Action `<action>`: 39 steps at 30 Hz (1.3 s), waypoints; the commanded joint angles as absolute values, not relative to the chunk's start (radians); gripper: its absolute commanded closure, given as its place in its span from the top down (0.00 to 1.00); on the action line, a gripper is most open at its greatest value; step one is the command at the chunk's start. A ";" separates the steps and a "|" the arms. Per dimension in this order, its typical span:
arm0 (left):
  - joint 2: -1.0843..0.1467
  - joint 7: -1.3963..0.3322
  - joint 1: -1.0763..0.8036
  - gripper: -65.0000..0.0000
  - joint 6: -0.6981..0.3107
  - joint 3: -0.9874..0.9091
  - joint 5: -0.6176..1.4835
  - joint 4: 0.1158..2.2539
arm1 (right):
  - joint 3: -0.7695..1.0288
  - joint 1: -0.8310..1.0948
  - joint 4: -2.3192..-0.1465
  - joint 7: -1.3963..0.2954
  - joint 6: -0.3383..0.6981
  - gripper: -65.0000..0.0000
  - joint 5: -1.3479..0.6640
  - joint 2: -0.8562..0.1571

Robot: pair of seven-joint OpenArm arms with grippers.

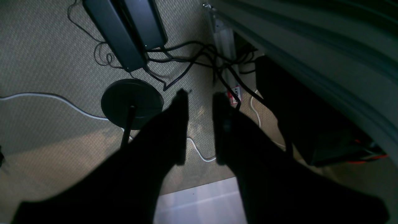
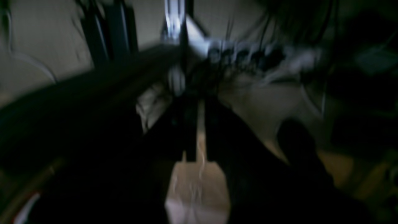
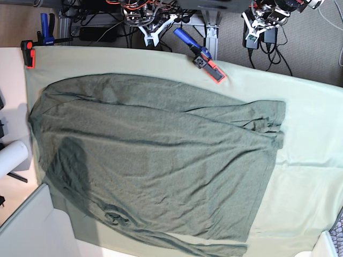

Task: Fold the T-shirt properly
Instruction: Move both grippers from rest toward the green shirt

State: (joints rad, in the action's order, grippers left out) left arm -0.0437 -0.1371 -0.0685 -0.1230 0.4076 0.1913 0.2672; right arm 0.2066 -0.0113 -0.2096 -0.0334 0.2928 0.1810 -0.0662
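T-shirt (image 3: 155, 160) flat on tablecloth (image 3: 311, 160) — grippers away.

Dim wrist views, right one blurred.

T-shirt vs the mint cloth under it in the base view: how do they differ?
The T-shirt is dark heathered grey-green; the mint cloth is pale and plain. The T-shirt is creased, with folds near its right edge, while the mint cloth lies smoother. The T-shirt lies loose on top; the mint cloth is pinned at its far edge by clamps. Both are spread flat.
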 commanded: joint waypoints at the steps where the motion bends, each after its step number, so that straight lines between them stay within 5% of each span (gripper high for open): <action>1: -0.039 -0.131 -0.067 0.21 -0.117 0.410 0.189 0.274 | 0.207 -0.007 -0.205 -0.054 0.316 0.06 0.183 -0.069; 25: -0.041 -0.162 -0.067 0.21 -0.122 0.410 0.130 0.274 | 0.207 0.051 -0.229 0.072 0.315 0.06 0.183 -0.085; 31: -0.060 -0.160 -0.105 0.21 -0.353 0.410 0.193 0.338 | 0.207 0.149 -0.348 0.071 0.378 0.06 0.183 -0.103; 39: -0.120 -0.161 -0.308 0.21 -0.504 0.288 0.236 0.657 | 0.207 0.374 -0.604 0.060 0.449 0.06 0.028 -0.167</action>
